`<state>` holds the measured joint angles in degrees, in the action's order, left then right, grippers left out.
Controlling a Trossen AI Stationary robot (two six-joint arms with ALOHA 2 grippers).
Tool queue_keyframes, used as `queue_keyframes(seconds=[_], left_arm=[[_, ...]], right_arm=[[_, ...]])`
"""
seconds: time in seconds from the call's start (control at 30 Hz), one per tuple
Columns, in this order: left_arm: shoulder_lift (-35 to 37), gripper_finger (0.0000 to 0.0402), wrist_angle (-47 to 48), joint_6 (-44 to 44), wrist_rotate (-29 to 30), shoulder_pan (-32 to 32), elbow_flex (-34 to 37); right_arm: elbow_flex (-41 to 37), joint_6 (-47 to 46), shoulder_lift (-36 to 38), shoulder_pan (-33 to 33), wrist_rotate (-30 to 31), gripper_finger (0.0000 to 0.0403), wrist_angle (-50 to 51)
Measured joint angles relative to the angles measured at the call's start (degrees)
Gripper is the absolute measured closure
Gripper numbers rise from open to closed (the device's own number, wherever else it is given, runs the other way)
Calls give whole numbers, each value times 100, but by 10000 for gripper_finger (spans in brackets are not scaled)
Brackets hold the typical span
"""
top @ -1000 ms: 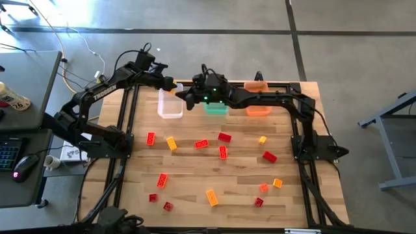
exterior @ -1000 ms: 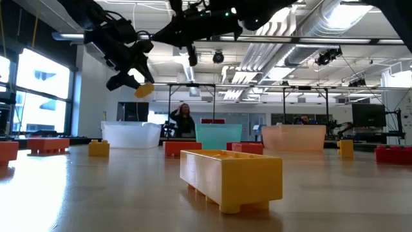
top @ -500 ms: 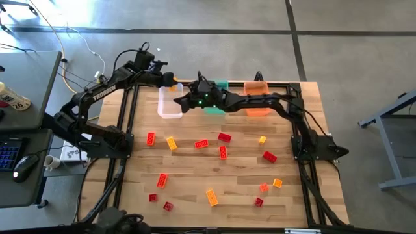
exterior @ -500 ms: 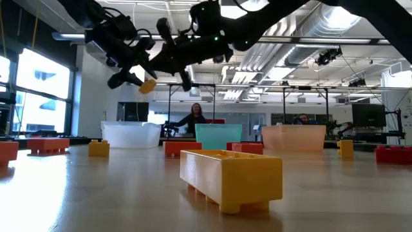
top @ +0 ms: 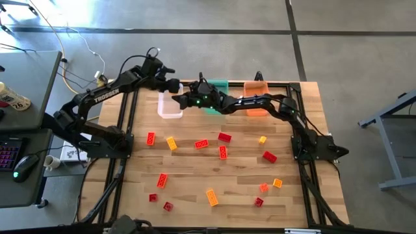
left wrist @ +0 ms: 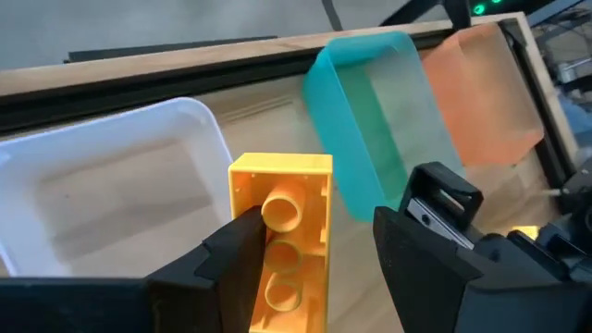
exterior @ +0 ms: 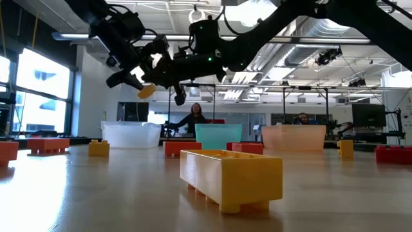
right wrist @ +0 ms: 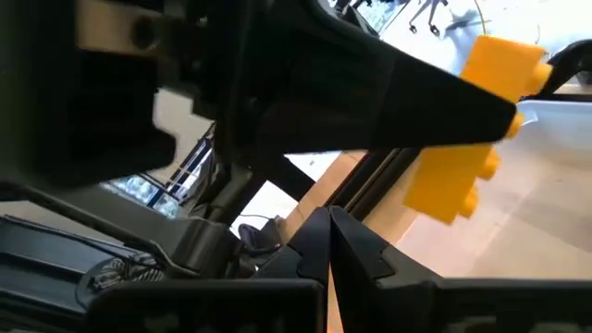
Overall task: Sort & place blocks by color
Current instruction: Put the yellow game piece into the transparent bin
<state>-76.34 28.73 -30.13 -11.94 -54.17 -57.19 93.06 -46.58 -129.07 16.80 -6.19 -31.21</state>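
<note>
My left gripper (top: 171,86) is shut on a yellow block (left wrist: 282,231), held in the air over the far end of the clear bin (top: 170,107); the low view shows the block (exterior: 147,91) high above the table. My right gripper (top: 177,99) is shut, hangs right beside the left one over the same bin, and touches nothing; its wrist view shows its closed fingertips (right wrist: 330,242) and the yellow block (right wrist: 472,120) ahead. Red, orange and yellow blocks lie scattered flat on the table's near half, among them a red one (top: 224,137) and a yellow one (top: 171,143). My left gripper pinches the yellow block between its two fingers, one finger (left wrist: 236,264) lying against a long side (left wrist: 242,199). The block's hollow underside faces the wrist camera and its far end sticks out past the fingertips. The fingers slant down from the table's left. The block is lifted clear.
A teal bin (top: 220,86) and an orange bin (top: 258,109) stand to the right of the clear one along the far edge; the right arm reaches across above them. A large yellow block (exterior: 230,177) sits close to the low camera. People show in the room behind.
My right gripper has come down a little, staying right beside the left gripper. The left gripper and its yellow block have stayed nearly in place.
</note>
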Motion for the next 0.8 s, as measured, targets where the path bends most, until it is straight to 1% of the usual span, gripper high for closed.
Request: queue_keyframes(seconds=[0.17, 0.33, 0.53, 0.63, 0.8], left_arm=[[0, 213, -2, -277, 69, 276, 0], [0, 213, 13, -565, 120, 513, 0], [202, 213, 63, -792, 821, 702, 0], [314, 213, 62, -850, 918, 704, 0], [402, 213, 160, -870, 968, 730, -2]], right_arm=[[0, 6, 0, -7, 69, 403, 19], [0, 6, 0, -7, 327, 403, 83], [0, 11, 0, -7, 507, 403, 226], [0, 36, 0, -8, 701, 403, 271], [0, 24, 0, 17, 718, 403, 272]])
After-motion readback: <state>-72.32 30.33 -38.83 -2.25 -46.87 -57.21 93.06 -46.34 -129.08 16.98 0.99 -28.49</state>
